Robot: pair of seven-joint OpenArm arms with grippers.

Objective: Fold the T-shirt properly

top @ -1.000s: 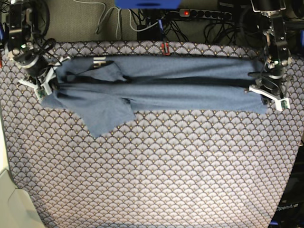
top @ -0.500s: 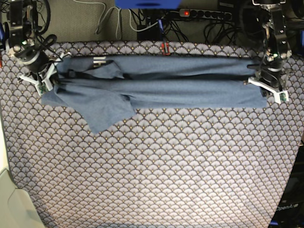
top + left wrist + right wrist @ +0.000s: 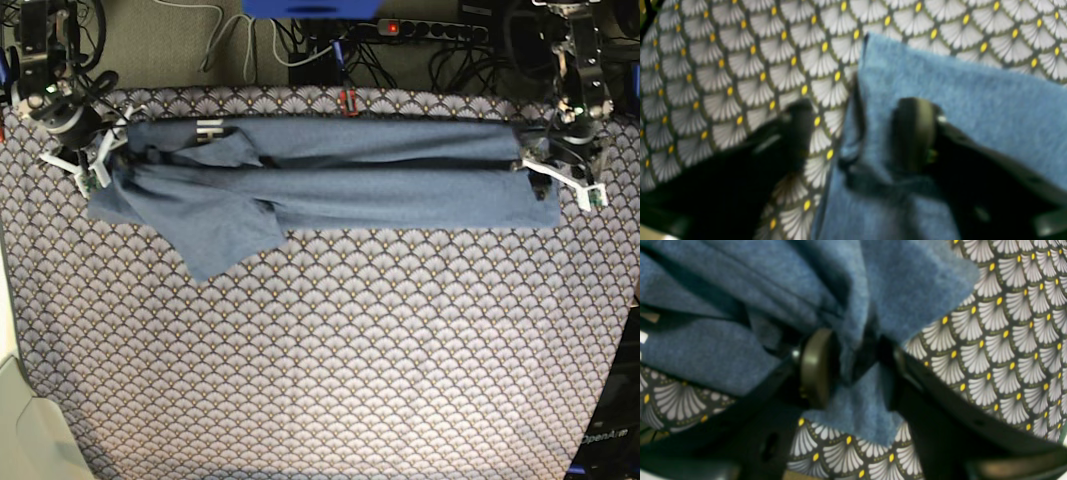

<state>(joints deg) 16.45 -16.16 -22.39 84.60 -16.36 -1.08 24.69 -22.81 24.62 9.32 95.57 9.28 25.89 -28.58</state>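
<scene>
The slate-blue T-shirt [image 3: 350, 175] lies as a long, narrow folded band across the far part of the table, with one sleeve flap [image 3: 230, 240] spilling toward me at its left end. A bit of white print [image 3: 210, 127] peeks out near the top left. My left gripper [image 3: 562, 183] stands at the band's right end. In the left wrist view it [image 3: 857, 133] is open, one finger on the T-shirt [image 3: 973, 93], the other on the tablecloth. My right gripper [image 3: 88, 165] is at the left end. Its jaws [image 3: 855, 366] stand apart around a loose bunch of T-shirt [image 3: 706, 350].
A patterned fan-print tablecloth [image 3: 330, 360] covers the table. Behind the far edge lie a power strip [image 3: 430, 30], cables and a blue object [image 3: 310, 8]. A pale surface [image 3: 20, 420] borders the near left corner.
Both grippers moved slightly toward the far edge, while the band stayed about the same. Their jaws, shut on the cloth before, now stand apart.
</scene>
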